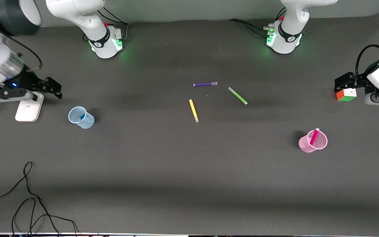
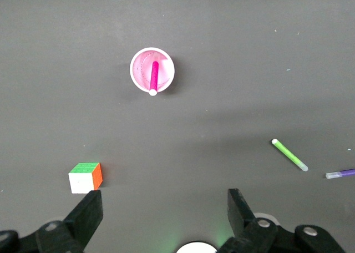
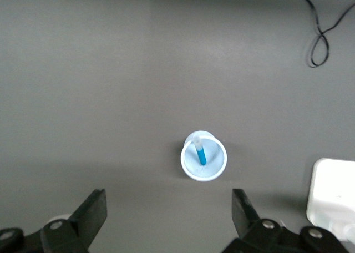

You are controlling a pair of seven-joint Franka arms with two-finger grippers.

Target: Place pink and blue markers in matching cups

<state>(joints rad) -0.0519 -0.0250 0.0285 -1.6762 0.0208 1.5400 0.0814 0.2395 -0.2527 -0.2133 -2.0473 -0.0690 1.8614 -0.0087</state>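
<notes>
The pink marker point(image 1: 314, 136) stands tilted in the pale pink cup point(image 1: 313, 142) toward the left arm's end of the table. It also shows in the left wrist view, marker point(image 2: 153, 77) in cup point(image 2: 139, 70). The blue marker point(image 3: 201, 153) stands in the pale blue cup point(image 3: 213, 165); the front view shows that cup point(image 1: 81, 117) toward the right arm's end. My left gripper point(image 1: 342, 84) is open and empty over the table by a colour cube; its open jaws show in its wrist view point(image 2: 165, 200). My right gripper point(image 1: 53, 87) is open and empty beside the blue cup point(image 3: 169, 200).
A purple pen point(image 1: 205, 84), a green pen point(image 1: 237, 95) and a yellow pen point(image 1: 193, 110) lie mid-table. A colour cube point(image 1: 346, 94) sits at the left arm's end. A white box point(image 1: 29, 107) lies under the right arm. A black cable point(image 1: 28, 197) lies near the front edge.
</notes>
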